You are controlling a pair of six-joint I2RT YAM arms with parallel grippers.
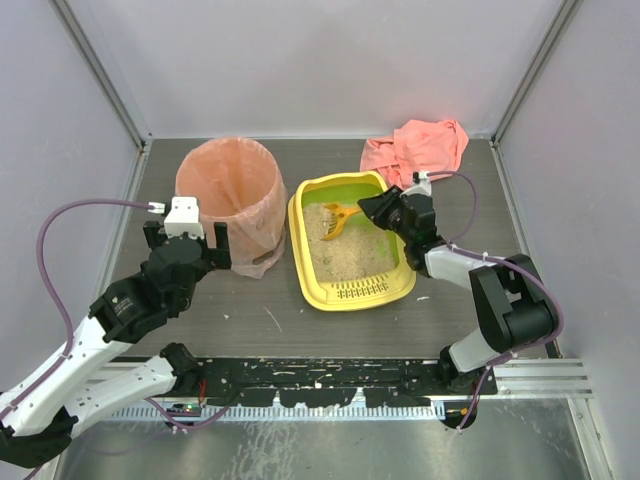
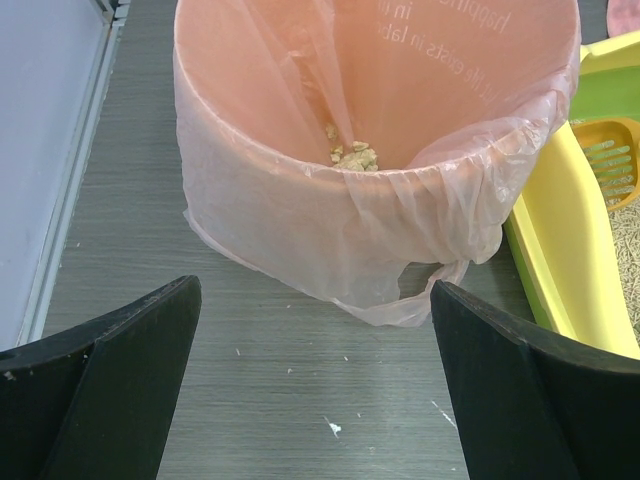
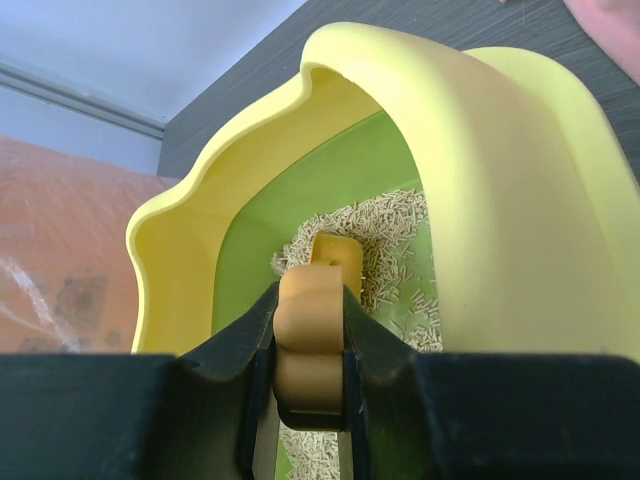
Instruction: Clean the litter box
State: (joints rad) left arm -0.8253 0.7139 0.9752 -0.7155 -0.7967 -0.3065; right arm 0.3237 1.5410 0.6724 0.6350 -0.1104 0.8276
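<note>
A dark grey wood-grain tabletop (image 1: 250,320), walled by pale panels on the left, far and right sides, held everything. The left arm reached from the near left corner, elbow bent, and its left gripper (image 1: 186,238) pointed at the near side of a round bin (image 1: 255,215) lined with a thin pink plastic bag. Its jaws stood wide apart, with nothing between them. The right arm folded up from the near right and leaned left over the shallow rectangular yellow plastic litter box (image 1: 297,250). The litter box sat at the table's centre, just right of the bin, with its slotted grate at the near end. The right gripper (image 1: 372,210) hung above the box's far right rim, its jaws clamped on the handle of a small orange slotted plastic scoop (image 1: 338,220). The scoop's head lay in the sandy litter (image 1: 345,255). Bare table lay open near the box. A crumpled pink cloth (image 1: 415,148) lay in the far right corner. A few litter clumps (image 2: 352,155) sat inside the bin.
</note>
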